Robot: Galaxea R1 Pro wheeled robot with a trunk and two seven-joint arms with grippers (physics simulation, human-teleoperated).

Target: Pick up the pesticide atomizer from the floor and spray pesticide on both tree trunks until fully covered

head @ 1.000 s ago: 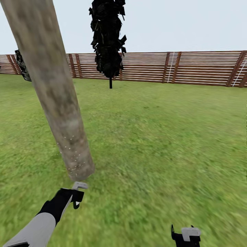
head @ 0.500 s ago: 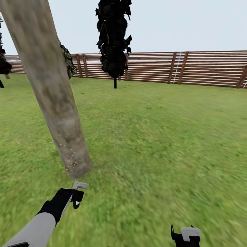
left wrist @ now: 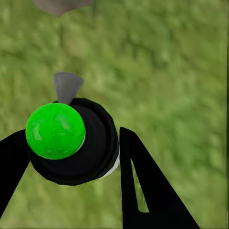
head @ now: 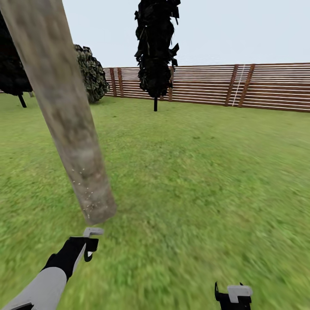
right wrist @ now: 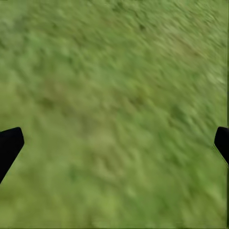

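Left gripper [left wrist: 71, 157] is clamped around the sprayer [left wrist: 71, 143], nozzle aimed at the trunk [head: 73, 142] base just ahead. I'd sweep slowly upward, since specks only show low down. Right gripper [right wrist: 114, 143] hangs spread over grass.

I saw flat, even daylight under a pale overcast sky [head: 241, 30], with no cast shadows or glare anywhere. The lawn [head: 206, 181] rendered smeared and blurry, worst up close, while the fence [head: 267, 86] stayed fairly crisp.

Blurry green lawn [head: 202, 181] bearing a thick tree trunk [head: 69, 125] and dark tree [head: 156, 47].
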